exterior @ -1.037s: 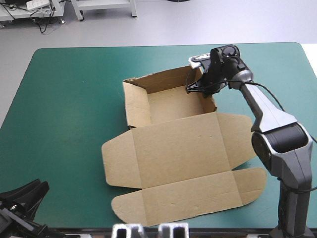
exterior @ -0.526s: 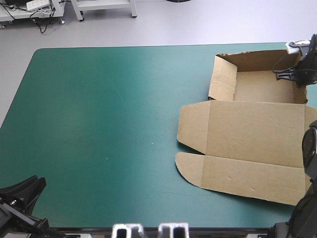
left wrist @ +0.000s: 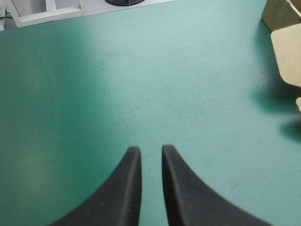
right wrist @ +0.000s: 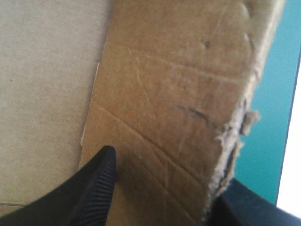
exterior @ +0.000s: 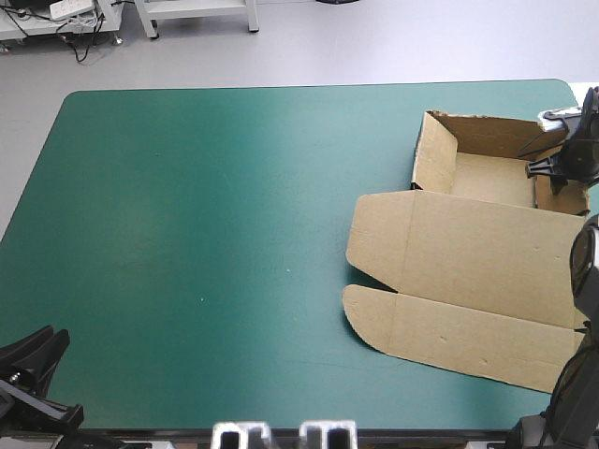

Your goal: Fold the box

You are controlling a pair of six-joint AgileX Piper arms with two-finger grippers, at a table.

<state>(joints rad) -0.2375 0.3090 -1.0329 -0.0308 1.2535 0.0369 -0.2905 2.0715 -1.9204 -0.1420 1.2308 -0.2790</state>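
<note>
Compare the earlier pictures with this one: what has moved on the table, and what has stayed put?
The right gripper, its fingers now open around the tray's right wall, has dragged the box from the table's middle to its right edge and turned it slightly. The lid stays flat and open; the left gripper stays at the near left corner.

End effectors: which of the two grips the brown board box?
Neither: the right end effector stands open around a raised wall of the brown box; the left end effector hangs over bare teal-green cover.
</note>
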